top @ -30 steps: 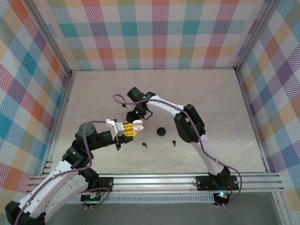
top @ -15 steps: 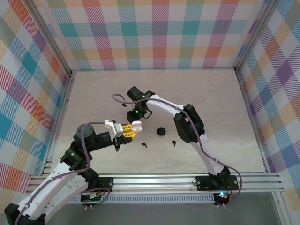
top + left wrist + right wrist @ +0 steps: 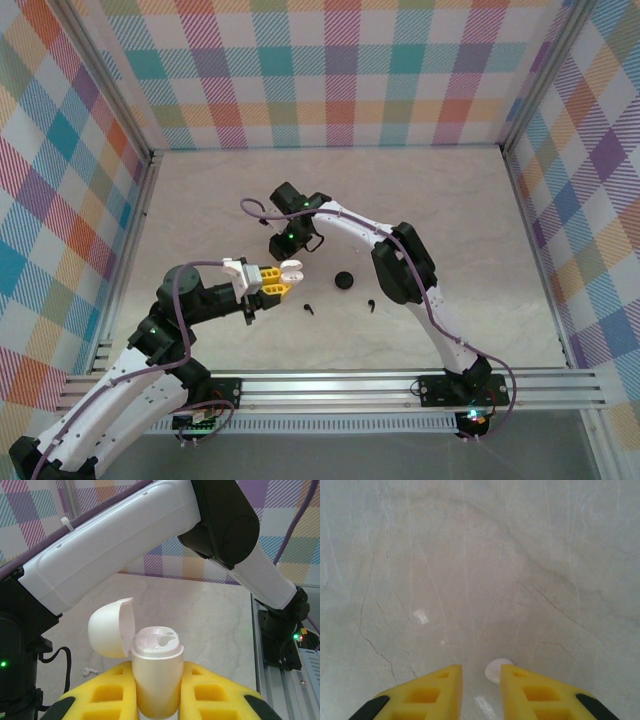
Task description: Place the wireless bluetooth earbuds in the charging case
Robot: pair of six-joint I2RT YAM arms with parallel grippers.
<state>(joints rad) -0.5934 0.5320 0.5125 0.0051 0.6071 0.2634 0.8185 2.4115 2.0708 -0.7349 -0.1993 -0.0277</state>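
The pale marbled table carries both arms, which meet left of its middle. The left gripper is clamped tight on the white charging case, its yellow fingers pressed against the case's two sides, holding it upright above the table. The case's domed lid is flipped open and hangs to one side on its hinge. The flat top face of the case shows two moulded recesses.

The right gripper points down at a slant at the table just beyond the held case. Its jaws stand a little apart, with a narrow gap between them. In that gap sits a white earbud, close against the finger on the right of the wrist view and clear of the other. Whether it touches that finger cannot be told.

A round black case rests on the table just right of the white one. Nearer the arm bases lie two black earbuds, one below the white case and the other beside the right arm's forearm. The two lie apart from each other and from both grippers.
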